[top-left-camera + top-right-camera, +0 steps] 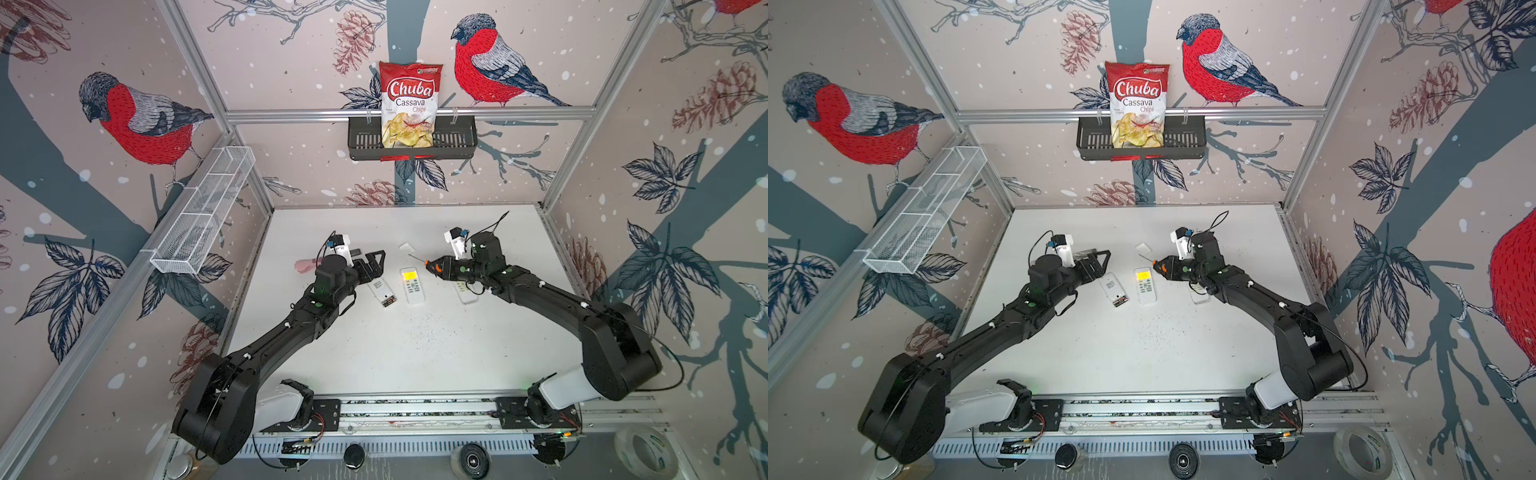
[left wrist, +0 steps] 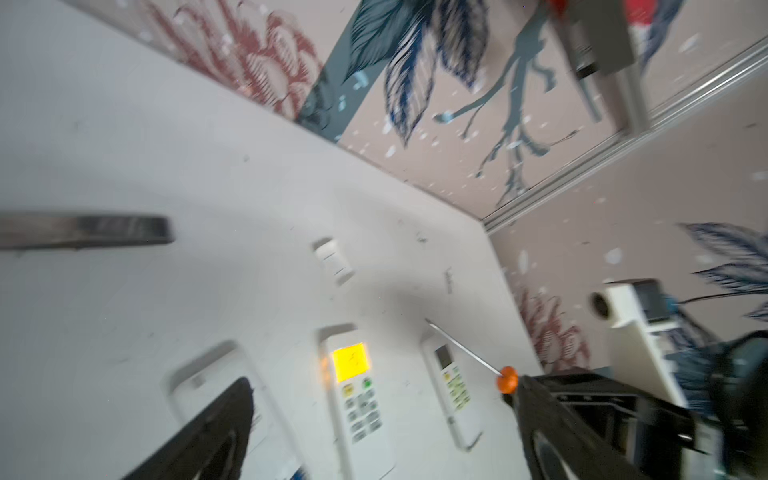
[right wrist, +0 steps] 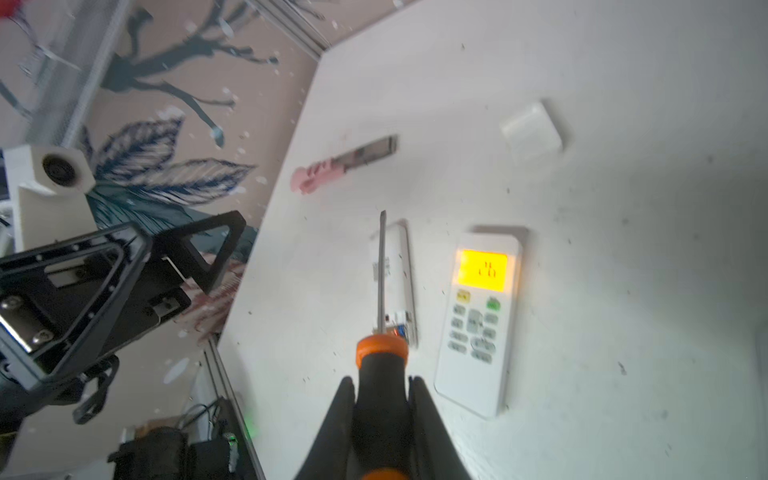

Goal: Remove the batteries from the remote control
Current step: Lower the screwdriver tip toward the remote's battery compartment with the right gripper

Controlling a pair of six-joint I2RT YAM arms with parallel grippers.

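Three white remote controls lie in a row on the table. The left remote (image 1: 380, 291) is face down with its compartment open, and black batteries (image 1: 388, 301) (image 1: 1120, 300) lie in it. The middle remote (image 1: 412, 286) (image 3: 478, 324) is face up with a lit yellow display. The right remote (image 1: 465, 291) lies partly under my right arm. My left gripper (image 1: 376, 265) (image 2: 381, 382) hangs open and empty just behind the left remote. My right gripper (image 1: 441, 267) (image 3: 382, 380) is shut on an orange-and-black screwdriver (image 3: 381, 270), whose shaft points to the left.
A white battery cover (image 1: 405, 246) (image 3: 532, 131) lies behind the remotes. A pink-handled blade (image 1: 305, 266) (image 3: 345, 162) lies at the far left by the left wrist. A black basket (image 1: 453, 141) with a chips bag hangs on the back wall, a white wire basket (image 1: 203, 216) on the left wall.
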